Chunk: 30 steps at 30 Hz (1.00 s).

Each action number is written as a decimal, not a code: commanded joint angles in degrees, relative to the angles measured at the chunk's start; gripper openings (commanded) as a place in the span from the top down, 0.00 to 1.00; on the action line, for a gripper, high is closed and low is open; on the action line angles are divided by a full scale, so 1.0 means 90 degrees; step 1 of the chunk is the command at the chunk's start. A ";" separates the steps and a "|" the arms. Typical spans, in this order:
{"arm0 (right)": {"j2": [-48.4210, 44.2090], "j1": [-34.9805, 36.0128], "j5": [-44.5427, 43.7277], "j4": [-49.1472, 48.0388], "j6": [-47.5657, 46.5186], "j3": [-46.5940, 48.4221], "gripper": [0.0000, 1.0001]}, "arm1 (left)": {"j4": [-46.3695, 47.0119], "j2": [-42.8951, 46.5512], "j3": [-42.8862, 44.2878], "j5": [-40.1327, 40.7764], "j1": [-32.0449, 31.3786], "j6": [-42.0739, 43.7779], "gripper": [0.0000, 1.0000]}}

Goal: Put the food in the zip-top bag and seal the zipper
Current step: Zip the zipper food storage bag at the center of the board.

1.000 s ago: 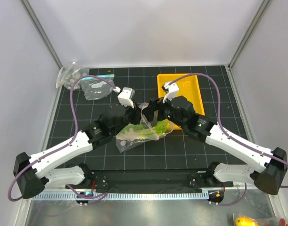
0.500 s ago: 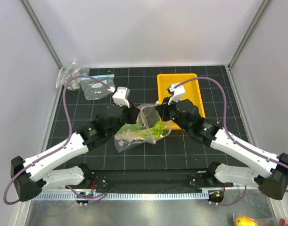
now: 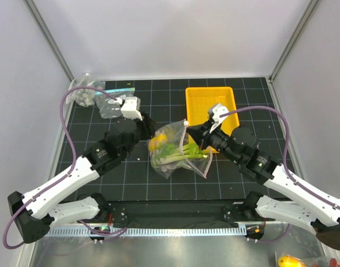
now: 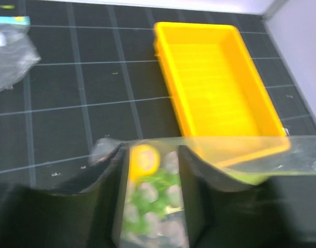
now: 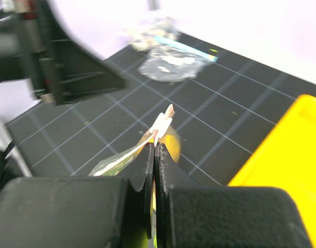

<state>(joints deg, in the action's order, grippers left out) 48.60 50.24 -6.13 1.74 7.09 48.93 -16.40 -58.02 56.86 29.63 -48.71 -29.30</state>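
The zip-top bag (image 3: 181, 158) hangs in the middle of the mat, with the lemon (image 3: 160, 139) and green food (image 3: 183, 151) inside it. My right gripper (image 3: 188, 129) is shut on the bag's top edge. In the right wrist view the zipper (image 5: 164, 122) sticks out past the pinched fingertips (image 5: 149, 155), and the lemon (image 5: 173, 143) shows just beyond. My left gripper (image 3: 149, 132) stands at the bag's left side. Its jaws (image 4: 150, 151) are apart, and the lemon (image 4: 143, 159) and leafy green food show through the plastic between them.
A yellow tray (image 3: 210, 105) stands behind the bag, right of centre. At the back left lie a clear bag with a light-blue strip (image 3: 111, 105) and a bunched dotted bag (image 3: 80, 92). Both arms' cables arc above the mat.
My right gripper closed on the bag's mouth and drew it rightward and up. My left gripper opened and pulled back to the left. The bag now hangs with the lemon showing.
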 commanded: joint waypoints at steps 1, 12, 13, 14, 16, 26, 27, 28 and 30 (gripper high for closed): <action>0.0020 0.0023 0.1352 -0.0593 -0.0465 0.0013 0.99 | 0.1117 0.0089 -0.0077 -0.1003 0.0031 0.0549 0.51; -0.0487 0.0023 0.2534 -0.0564 -0.0603 -0.0065 0.99 | 0.3471 0.1554 -0.2000 -0.3482 0.0041 0.2033 0.20; -0.0526 0.0023 0.2653 -0.0564 -0.0603 -0.0065 0.99 | 0.3628 0.1564 -0.2146 -0.3719 0.0041 0.2102 0.20; -0.0546 0.0023 0.2760 -0.0564 -0.0603 -0.0056 0.99 | 0.3784 0.1554 -0.2167 -0.3954 0.0041 0.2142 0.20; -0.0585 0.0024 0.3014 -0.0574 -0.0603 -0.0055 0.99 | 0.3795 0.1476 -0.2138 -0.4742 0.0041 0.2297 0.19; -0.0664 0.0023 0.3981 -0.0428 -0.0710 0.0052 0.99 | 0.4215 0.1592 -0.2343 -0.5792 -0.0008 0.2679 0.18; -0.0615 0.0023 0.4030 -0.0389 -0.0700 0.0071 0.99 | 0.4389 0.1661 -0.2411 -0.5831 -0.0018 0.2699 0.18; -0.0586 0.0014 0.4050 -0.0379 -0.0700 0.0091 0.99 | 0.4468 0.1719 -0.2528 -0.5937 -0.0056 0.2737 0.17; -0.0547 0.0023 0.3895 -0.0369 -0.0691 0.0101 0.99 | 0.4508 0.1778 -0.2568 -0.6171 -0.0134 0.2816 0.15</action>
<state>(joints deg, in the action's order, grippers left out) 43.27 50.24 27.42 0.64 1.56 47.77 18.55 -43.46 34.48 -21.30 -49.04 -6.42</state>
